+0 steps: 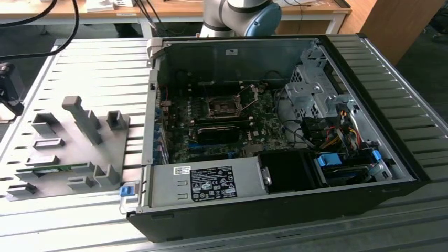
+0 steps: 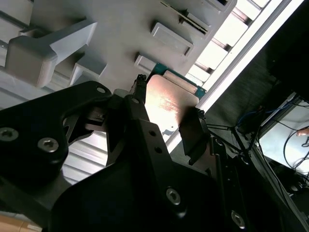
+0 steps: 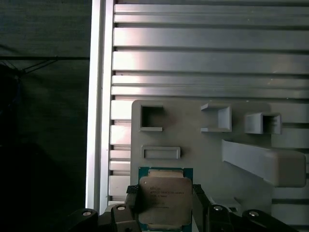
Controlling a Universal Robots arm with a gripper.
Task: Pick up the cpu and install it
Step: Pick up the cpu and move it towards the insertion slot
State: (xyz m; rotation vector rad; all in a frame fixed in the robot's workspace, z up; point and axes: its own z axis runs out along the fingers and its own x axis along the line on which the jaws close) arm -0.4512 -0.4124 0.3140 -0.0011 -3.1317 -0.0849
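**Metal bench, wooden furniture, dark floor**

In the exterior view a slatted metal worktable (image 1: 399, 94) spans the frame, its ribs catching pale overhead glare. At twelve o'clock stands a wooden desk (image 1: 70, 8) on white legs, and at one o'clock a wooden panel (image 1: 392, 23). Dark floor (image 1: 428, 63) shows at two o'clock. Black cables (image 1: 73, 26) loop at eleven o'clock.

— What do we have carrying everything?
— We see a ribbed aluminium table (image 1: 392, 79), its slats running across the exterior view.
— And directly on it?
— Two things, as we read it. A grey fixture plate (image 1: 77, 149) with raised blocks lies flat toward the exterior view's left. Just beside it, toward the exterior view's right, an open computer case (image 1: 280, 212) lies on its side, open face up.
— Do they touch?
— We cannot tell. In the first wrist view the plate sits near the table's edge rail.
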